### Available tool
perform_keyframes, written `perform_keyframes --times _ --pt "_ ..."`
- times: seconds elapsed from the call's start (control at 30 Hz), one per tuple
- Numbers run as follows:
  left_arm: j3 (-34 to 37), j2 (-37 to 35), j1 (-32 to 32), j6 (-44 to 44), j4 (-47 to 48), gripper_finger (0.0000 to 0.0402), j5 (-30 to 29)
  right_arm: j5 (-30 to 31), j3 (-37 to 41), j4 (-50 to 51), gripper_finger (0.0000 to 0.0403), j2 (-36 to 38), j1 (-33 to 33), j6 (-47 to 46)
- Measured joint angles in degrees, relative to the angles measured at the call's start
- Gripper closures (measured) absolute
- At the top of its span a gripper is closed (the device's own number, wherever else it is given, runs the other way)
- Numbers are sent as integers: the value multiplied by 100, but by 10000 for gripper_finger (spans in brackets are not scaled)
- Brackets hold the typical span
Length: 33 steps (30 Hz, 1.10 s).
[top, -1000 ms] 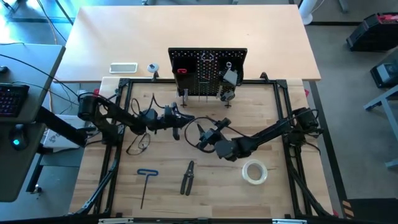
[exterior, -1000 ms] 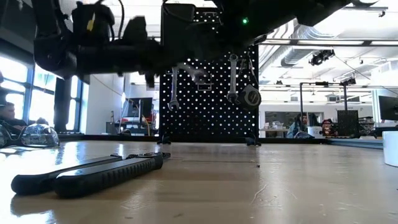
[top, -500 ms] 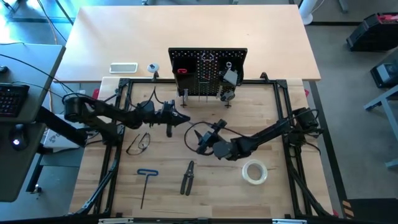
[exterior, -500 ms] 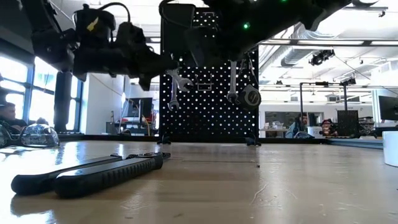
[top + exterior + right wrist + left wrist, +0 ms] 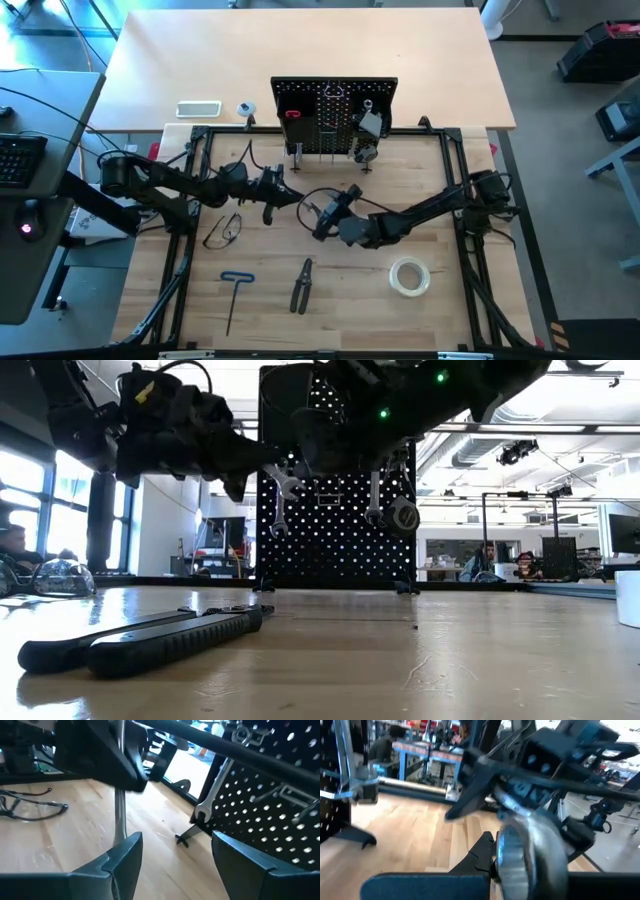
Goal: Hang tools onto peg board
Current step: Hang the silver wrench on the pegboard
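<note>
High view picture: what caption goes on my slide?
Two grippers, left and right, meet mid-table before the peg board.

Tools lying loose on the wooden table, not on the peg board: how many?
4: safety glasses at left, blue T-handle hex key and pliers toward the front edge, tape roll at right. More may be hidden.

White rectangular slab — lies flat on the pale desk near its front edge, toward the left corner. Small round silvery item just beside it, apart; kind cannot be told. Black metal frame borders the wooden table along its edges. Keyboard off the left edge — on a separate dark surface. Low view: seated person far behind.
</note>
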<state>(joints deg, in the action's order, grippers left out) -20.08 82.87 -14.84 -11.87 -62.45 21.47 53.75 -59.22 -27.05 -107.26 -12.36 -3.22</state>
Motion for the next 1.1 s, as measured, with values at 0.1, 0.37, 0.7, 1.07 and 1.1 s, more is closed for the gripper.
perform_keyframes --times 0.1,0.37,0.7,1.07,1.1 --pt "-30 2 22 -49 -233 402 -10 -120 0 64 179 -36 89 -240" --pt "-258 4 117 51 -217 402 -335 -218 4 -200 190 -272 211 -444" --pt "-280 4 137 62 -273 401 -776 -332 4 -450 192 -310 430 -439" --pt "-282 4 185 53 -392 401 -1072 -748 4 -852 192 -385 682 -533" --pt "-282 4 185 51 -394 401 -1091 -822 4 -936 192 -429 696 -511"
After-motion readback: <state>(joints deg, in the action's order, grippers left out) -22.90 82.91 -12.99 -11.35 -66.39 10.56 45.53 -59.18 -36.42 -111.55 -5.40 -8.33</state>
